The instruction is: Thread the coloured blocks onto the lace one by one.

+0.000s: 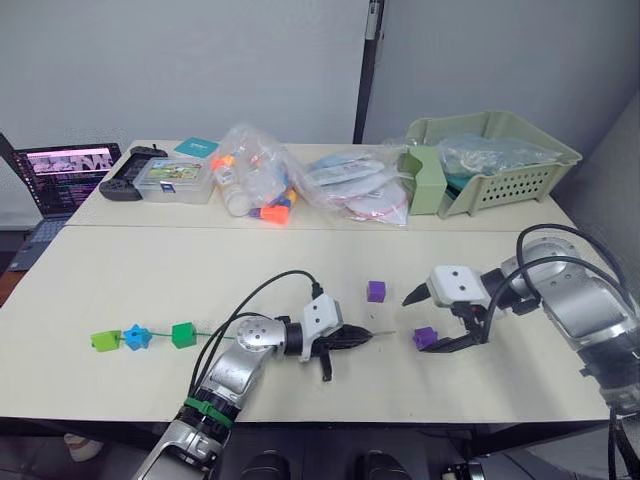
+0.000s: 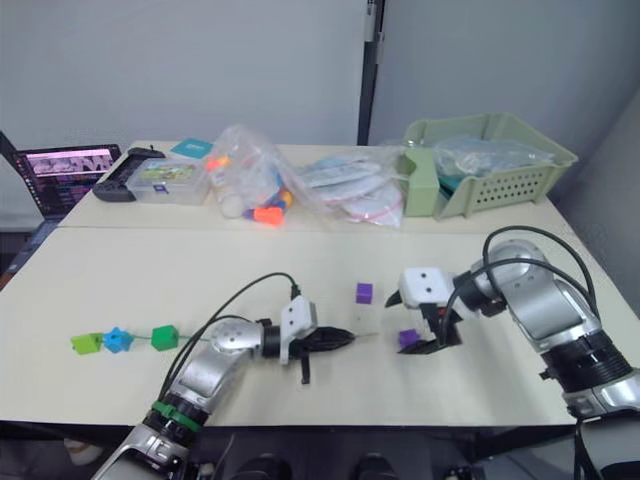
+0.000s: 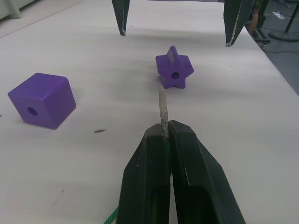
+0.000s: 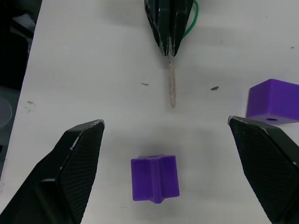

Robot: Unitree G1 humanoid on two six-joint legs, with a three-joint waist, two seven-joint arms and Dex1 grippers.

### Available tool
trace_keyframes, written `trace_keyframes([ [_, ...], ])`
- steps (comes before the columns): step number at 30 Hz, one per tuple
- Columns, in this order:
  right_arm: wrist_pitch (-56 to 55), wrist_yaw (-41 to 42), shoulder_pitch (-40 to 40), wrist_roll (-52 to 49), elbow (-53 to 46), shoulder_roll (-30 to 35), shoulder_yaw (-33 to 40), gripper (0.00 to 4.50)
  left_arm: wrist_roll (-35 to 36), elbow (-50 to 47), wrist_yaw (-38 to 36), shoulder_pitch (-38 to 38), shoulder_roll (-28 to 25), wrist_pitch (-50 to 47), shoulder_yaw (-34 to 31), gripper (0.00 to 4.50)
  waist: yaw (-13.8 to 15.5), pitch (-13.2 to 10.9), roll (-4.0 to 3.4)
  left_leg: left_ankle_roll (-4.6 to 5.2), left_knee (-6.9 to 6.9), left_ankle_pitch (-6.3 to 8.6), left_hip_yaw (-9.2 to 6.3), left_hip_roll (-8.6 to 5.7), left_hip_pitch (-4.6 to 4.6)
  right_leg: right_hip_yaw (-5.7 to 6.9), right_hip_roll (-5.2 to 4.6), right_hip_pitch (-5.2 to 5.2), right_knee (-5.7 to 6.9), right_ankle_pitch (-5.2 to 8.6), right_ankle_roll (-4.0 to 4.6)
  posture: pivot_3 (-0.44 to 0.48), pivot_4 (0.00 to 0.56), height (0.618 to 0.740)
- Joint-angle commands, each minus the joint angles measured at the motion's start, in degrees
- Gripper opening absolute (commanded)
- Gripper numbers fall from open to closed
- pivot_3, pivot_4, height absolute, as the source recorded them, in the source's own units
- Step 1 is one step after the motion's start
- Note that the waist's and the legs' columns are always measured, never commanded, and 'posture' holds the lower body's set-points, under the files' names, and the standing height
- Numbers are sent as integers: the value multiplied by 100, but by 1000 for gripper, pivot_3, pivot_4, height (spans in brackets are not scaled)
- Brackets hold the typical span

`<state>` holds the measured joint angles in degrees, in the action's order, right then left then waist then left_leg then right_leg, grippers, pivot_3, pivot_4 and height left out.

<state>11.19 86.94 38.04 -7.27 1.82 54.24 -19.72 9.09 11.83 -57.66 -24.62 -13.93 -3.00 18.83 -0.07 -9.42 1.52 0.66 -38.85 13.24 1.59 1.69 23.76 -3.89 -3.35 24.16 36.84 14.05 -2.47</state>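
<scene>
My left gripper (image 1: 362, 337) is shut on the lace's grey tip (image 3: 163, 107), low over the table's front middle. The tip points at a purple star-shaped block (image 3: 174, 69) just ahead. The green lace (image 1: 212, 335) trails left through a dark green block (image 1: 183, 334), a blue block (image 1: 136, 336) and a lime green block (image 1: 105, 341). My right gripper (image 4: 166, 122) stands open with one finger on either side of the purple star block (image 4: 155, 178), not touching it. A purple cube (image 1: 376, 291) lies loose a little farther back.
Along the back of the table stand a black controller (image 1: 128, 175), a clear plastic box (image 1: 176, 180), bags of toy pieces (image 1: 262, 185) and a pale green basket (image 1: 490, 160). A laptop (image 1: 60, 175) sits at the far left.
</scene>
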Motion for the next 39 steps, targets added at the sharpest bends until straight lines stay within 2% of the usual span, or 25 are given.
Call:
trace_keyframes([
  [1, -129, 164, 60, 166, -44, 39, -16, 4477, 47, -280, 40, 14, 0, -26, -44, 0, -1, 0, 0, 0, 0, 0, 0, 0, 0, 0, 0, 1, 1, 0, 0, 0, 150, 740],
  [10, -761, -149, 69, 909, 686, -138, -188, 4477, 36, -296, 45, -39, 17, -90, -7, 0, -9, 0, -1, 0, 0, 0, 3, 1, -2, 0, 1, 2, 4, 0, 1, 0, 150, 740],
  [12, -738, -182, 50, 988, 781, -222, -208, 3960, 27, -260, 45, -69, 38, -80, 2, 0, -10, 0, -1, 0, 0, 0, 2, 1, -2, 0, 1, 2, 5, -1, 1, 0, 150, 740],
  [19, -643, -152, -69, 1188, 852, -285, -248, 1604, -11, -173, 36, -153, 125, -58, 41, 0, -4, 1, -1, 0, -1, 0, 2, 0, -2, 0, 0, 1, 7, -1, 2, 0, 150, 740],
  [20, -615, -143, -75, 1175, 823, -285, -236, 1379, -12, -171, 31, -155, 131, -57, 45, 0, -4, 0, -1, 0, -1, 0, 2, 0, -2, 0, 1, 0, 7, -1, 2, 0, 150, 740],
  [26, -92, -134, -120, 1005, 548, -329, -122, 1379, -34, -53, -20, -217, 195, -46, 118, 0, 3, 0, -1, 0, -2, 0, 2, 0, -3, 0, 1, 0, 9, -1, 2, 0, 150, 740],
  [39, 392, -244, -209, 1041, 172, -332, -151, 1379, -320, 864, -145, -763, 562, 123, 373, 0, 7, 0, -1, 0, -4, 0, 2, -3, -2, 0, 1, 0, 10, -1, 1, 0, 150, 740],
])
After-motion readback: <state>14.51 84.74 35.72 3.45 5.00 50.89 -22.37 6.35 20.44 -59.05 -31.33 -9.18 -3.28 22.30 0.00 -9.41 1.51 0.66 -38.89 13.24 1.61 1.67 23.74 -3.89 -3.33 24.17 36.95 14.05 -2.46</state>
